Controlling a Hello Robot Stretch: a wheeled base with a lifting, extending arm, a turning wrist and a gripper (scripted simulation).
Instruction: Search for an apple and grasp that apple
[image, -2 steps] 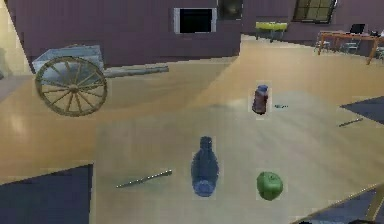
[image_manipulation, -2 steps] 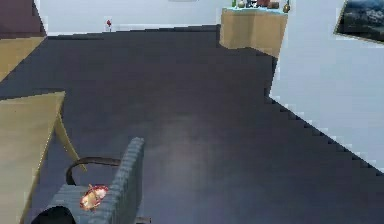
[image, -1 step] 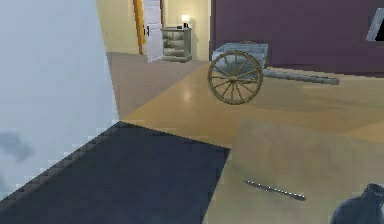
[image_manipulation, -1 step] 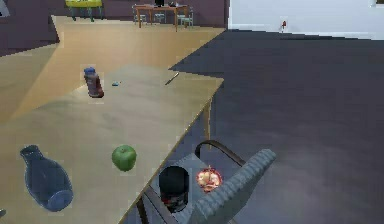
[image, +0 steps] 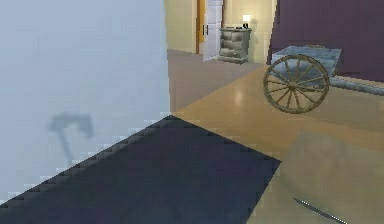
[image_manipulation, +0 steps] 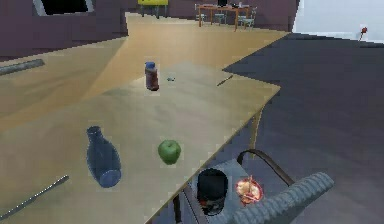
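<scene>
Step in hand: the search looks finished to you, because a green apple (image_manipulation: 169, 151) sits in plain sight; in my judgement the grasp itself is not yet begun.
Apple: lower middle of the arm side view, a little left of centre, upright on the pale wooden table (image_manipulation: 60, 110) and close to the table's near edge.
Neighbours on the table: a blue bottle (image_manipulation: 101, 160) lies just left of the apple but apart from it; a dark red jar (image_manipulation: 151, 76) stands well beyond it, toward the upper middle of the frame.
Below the table edge: a chair (image_manipulation: 262, 160) with a dark curved back, a black cup-like thing (image_manipulation: 212, 188) and a reddish round thing (image_manipulation: 248, 189) sit at the bottom of the frame, nearer to you than the apple.
Gripper: you cannot tell its state from these pictures, so do not assume anything about it.
Forward view: a white wall (image: 80, 70) takes the left, a dark rug (image: 170, 170) covers the lower floor, and a cart (image: 297, 82) with a spoked wheel stands at the upper right.
Next move: you probably need to shift the base a touch so the arm's line meets the apple, raise the arm above the tabletop, then reach out over the near edge.
Watch for: the chair back and the blue bottle, which look the likeliest things to be knocked on the way in.
</scene>
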